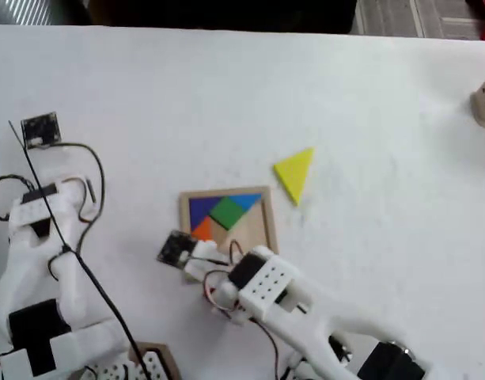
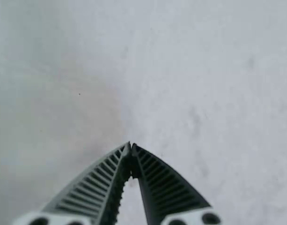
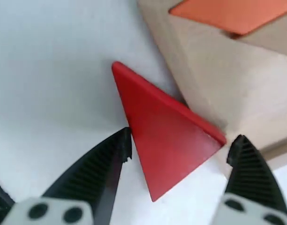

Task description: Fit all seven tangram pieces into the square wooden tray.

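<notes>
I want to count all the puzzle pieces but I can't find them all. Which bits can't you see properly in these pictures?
1. High view: the right arm covers the near corner of the wooden tray, so pieces there can't be counted.
2. Right wrist view: the orange piece is cut off by the picture's edge, so its full shape is unknown.
3. Right wrist view: I can't tell whether the open right hand touches the red triangle.
</notes>
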### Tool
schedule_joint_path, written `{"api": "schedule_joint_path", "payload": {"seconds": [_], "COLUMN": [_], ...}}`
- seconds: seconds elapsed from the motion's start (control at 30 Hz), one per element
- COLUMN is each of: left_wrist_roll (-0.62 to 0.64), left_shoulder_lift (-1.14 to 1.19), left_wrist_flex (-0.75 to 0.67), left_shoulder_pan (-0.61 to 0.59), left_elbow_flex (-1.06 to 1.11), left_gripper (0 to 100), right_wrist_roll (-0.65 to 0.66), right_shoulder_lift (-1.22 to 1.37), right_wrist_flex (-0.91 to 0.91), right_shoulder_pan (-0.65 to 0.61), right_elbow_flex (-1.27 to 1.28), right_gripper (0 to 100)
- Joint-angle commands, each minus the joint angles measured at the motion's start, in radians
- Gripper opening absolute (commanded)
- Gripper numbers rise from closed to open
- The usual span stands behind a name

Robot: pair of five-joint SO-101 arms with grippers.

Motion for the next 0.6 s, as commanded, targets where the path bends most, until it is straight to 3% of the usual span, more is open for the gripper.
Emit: {"api": "schedule_joint_path", "payload": {"seconds": [0.0,0.1,0.5,0.57], "left_wrist_roll": [0.003,0.003,0.003,0.003], "left_shoulder_lift": [-0.004,-0.004,-0.004,-0.004], "left_wrist_flex": [-0.025,-0.025,-0.025,-0.025], "left_shoulder_pan": [-0.007,-0.002,0.005,0.005], "left_elbow_flex": [-0.048,-0.048,-0.046,-0.044], "left_gripper": [3,3,3,3], "right_wrist_roll": [0.086,0.147,0.155,0.155], "right_shoulder_lift": [-0.035,-0.030,-0.030,-0.030], "right_wrist_flex": [0.005,0.022,0.008,-0.004], "right_shoulder_pan": [0.088,0.117,0.122,0.122], "right_elbow_flex": [0.003,0.006,0.002,0.002], "right_gripper": [32.1,32.0,31.8,27.9]}}
